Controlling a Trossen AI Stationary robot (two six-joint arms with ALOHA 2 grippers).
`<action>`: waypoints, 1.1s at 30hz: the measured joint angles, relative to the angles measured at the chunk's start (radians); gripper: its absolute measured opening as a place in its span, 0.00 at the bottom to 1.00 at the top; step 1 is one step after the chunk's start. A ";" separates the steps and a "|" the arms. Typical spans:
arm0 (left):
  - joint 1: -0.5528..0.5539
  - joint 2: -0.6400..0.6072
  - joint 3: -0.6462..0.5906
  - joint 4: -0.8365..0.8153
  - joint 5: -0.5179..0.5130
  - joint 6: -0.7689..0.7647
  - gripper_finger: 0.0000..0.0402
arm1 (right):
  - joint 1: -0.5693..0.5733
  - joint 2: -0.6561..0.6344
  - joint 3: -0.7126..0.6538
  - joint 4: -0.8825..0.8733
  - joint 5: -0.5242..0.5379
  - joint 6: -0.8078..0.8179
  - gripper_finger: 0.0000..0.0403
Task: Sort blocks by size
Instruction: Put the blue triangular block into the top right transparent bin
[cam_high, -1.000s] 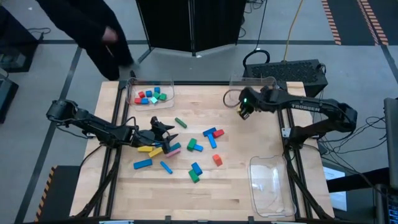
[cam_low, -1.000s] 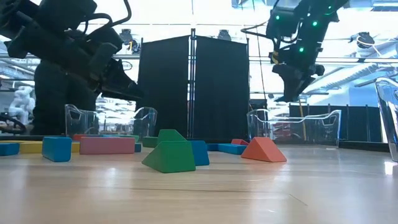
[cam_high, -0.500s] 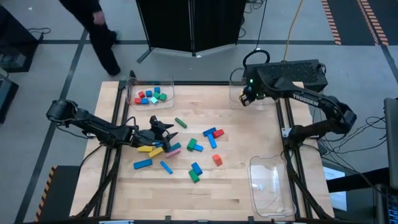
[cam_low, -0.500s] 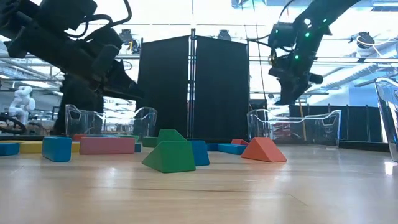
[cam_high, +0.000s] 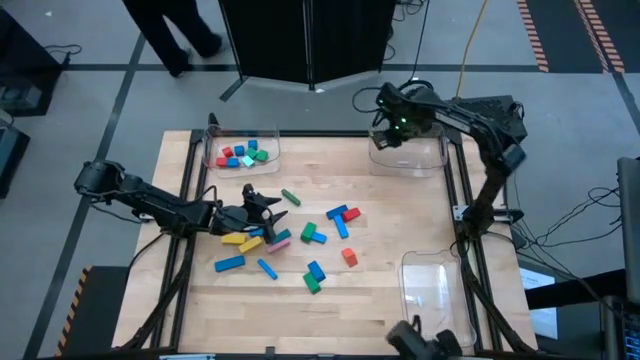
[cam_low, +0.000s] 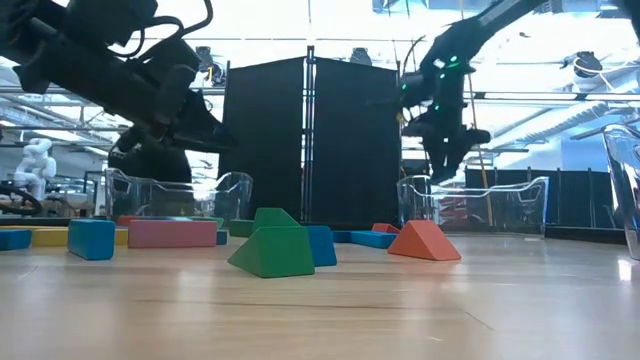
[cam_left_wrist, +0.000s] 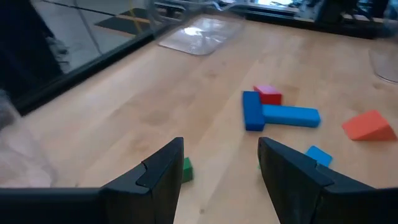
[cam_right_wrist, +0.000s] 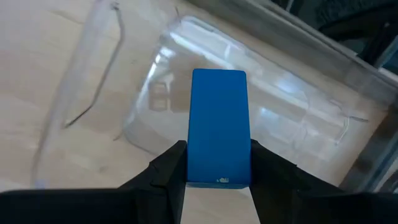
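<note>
Most of the sorting is still ahead, judging by how things lie. The worktop (cam_high: 400, 200) carries three clear trays. The tray at eleven o'clock (cam_high: 240, 135) already holds a cluster of small blocks (cam_high: 240, 155) in red, blue, green and teal. The tray at one o'clock (cam_high: 410, 160) looks empty, as does the tray at five o'clock (cam_high: 435, 295).

The largest share of the work lies loose in the middle of the worktop: a scatter of blocks (cam_high: 300, 240) running from about nine o'clock to the centre, among them a long blue bar (cam_high: 229, 263), a yellow bar (cam_high: 236, 239), a pink bar (cam_high: 279, 241), a blue pair with a red piece (cam_high: 343, 213), a green wedge (cam_high: 312, 285) and an orange-red wedge (cam_high: 349, 257). I count roughly fifteen pieces unsorted.

One piece is on its way. The right pincer (cam_high: 390, 135) hangs over the one o'clock tray with its fingers closed on the sides of a blue block (cam_right_wrist: 218, 127), a mid-length rectangular one; the wrist view shows the tray floor right beneath it, so a drop there seems close.

The left pincer (cam_high: 262, 206) hangs well above the worktop at nine o'clock beside the scatter, its fingers (cam_left_wrist: 158, 171) parted and holding nothing, with a small green block (cam_left_wrist: 186, 169) just ahead between them.
</note>
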 joint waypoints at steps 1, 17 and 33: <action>-0.001 0.000 0.000 -0.003 0.013 -0.001 0.52 | 0.004 0.027 0.016 -0.013 0.002 0.002 0.33; -0.001 0.000 0.000 -0.049 0.056 -0.003 0.52 | 0.005 0.180 0.049 -0.074 0.000 -0.006 0.35; -0.001 0.000 0.000 -0.049 0.055 -0.004 0.52 | 0.005 0.180 0.048 -0.052 0.001 -0.101 0.40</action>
